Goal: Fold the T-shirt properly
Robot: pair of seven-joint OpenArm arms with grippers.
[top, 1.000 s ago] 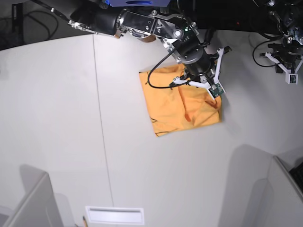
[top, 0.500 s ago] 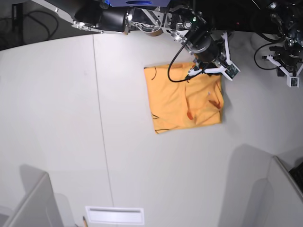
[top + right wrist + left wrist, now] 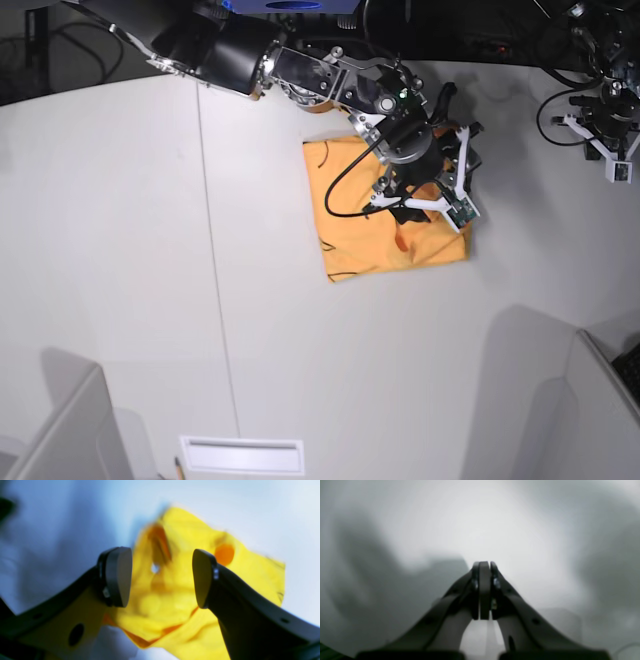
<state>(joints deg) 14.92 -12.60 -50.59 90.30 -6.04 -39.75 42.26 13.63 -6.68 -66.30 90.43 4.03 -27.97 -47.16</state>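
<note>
The T-shirt (image 3: 360, 215) lies on the white table as a folded, roughly square light-orange pad with wrinkles and a darker crease near its right side. My right gripper (image 3: 412, 208) hangs over the shirt's right half. In the right wrist view it (image 3: 160, 577) is open, its two fingertips (image 3: 117, 576) apart above the yellow cloth (image 3: 172, 605), holding nothing. My left gripper (image 3: 607, 125) sits at the table's far right corner, away from the shirt. In the left wrist view it (image 3: 485, 590) is shut and empty over blurred white table.
A table seam (image 3: 212, 250) runs front to back left of the shirt. A white slotted piece (image 3: 240, 455) lies at the front edge. Grey panels stand at the front left (image 3: 70, 430) and front right (image 3: 570, 400). Cables hang by the left arm (image 3: 550, 100).
My right gripper lifted from the shirt's right side to its far edge, then came back down over the right half. The shirt now lies squarer. The left arm stayed put.
</note>
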